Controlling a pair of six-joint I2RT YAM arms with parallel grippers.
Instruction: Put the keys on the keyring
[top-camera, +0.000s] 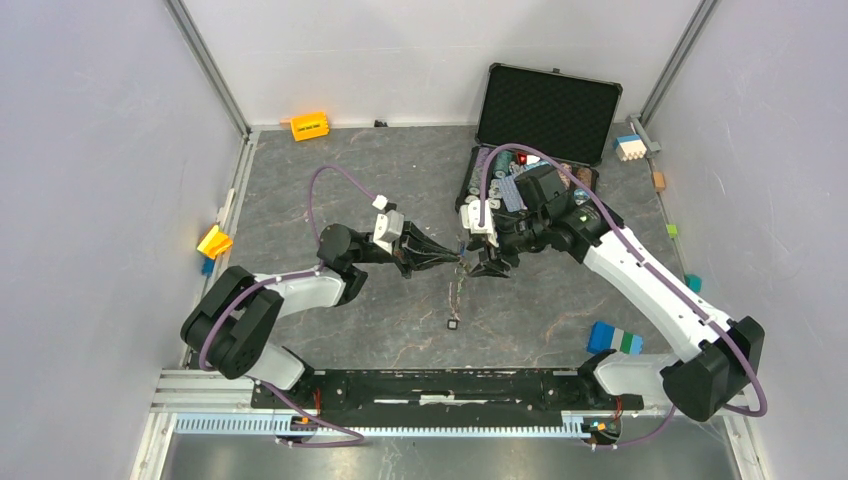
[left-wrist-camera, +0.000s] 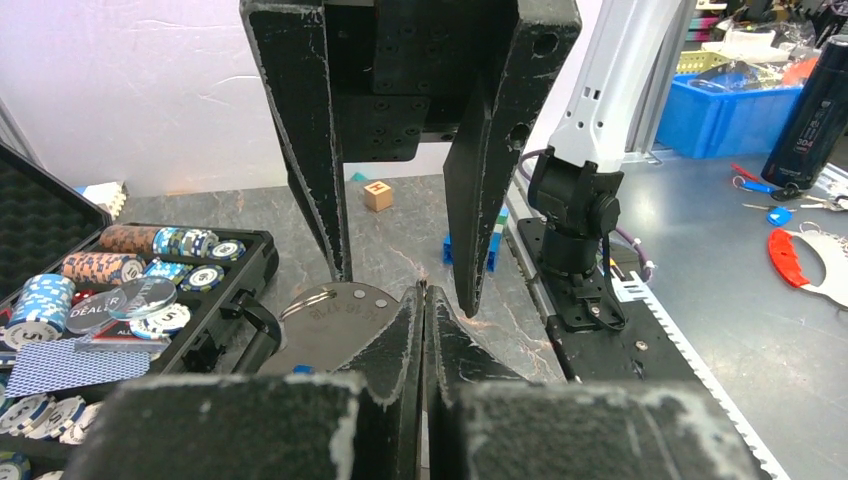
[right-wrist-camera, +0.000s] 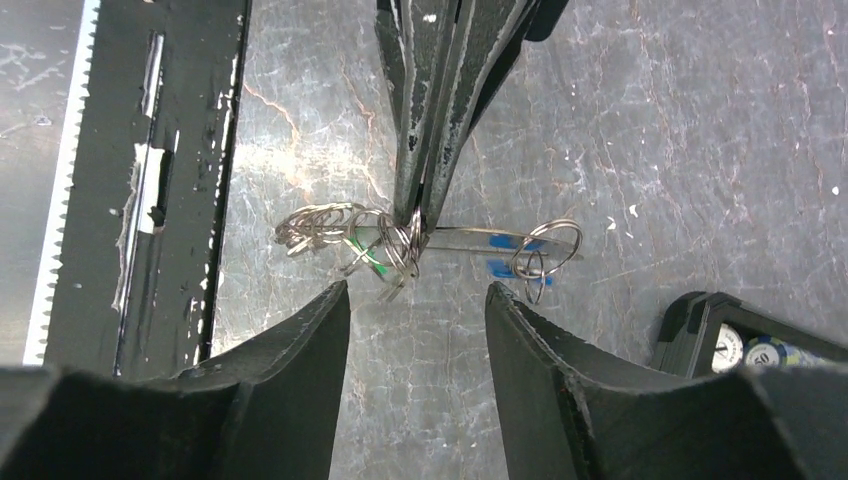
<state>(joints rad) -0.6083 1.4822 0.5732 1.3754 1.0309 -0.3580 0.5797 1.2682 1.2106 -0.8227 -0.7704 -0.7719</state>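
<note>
The keyring (right-wrist-camera: 390, 245) hangs over the middle of the worktop (top-camera: 350, 170), pinched in the tightly closed left gripper (right-wrist-camera: 416, 222). Its chain trails down to the dark fob (top-camera: 452, 323), nearer the front edge. What looks like a flat silver key (left-wrist-camera: 335, 312) sits beside that pinch. The right gripper (right-wrist-camera: 415, 300) stands open, holding nothing, its fingers either side. Closing now could snag loose rings or strike the left fingertips, twisting the bundle free.
</note>
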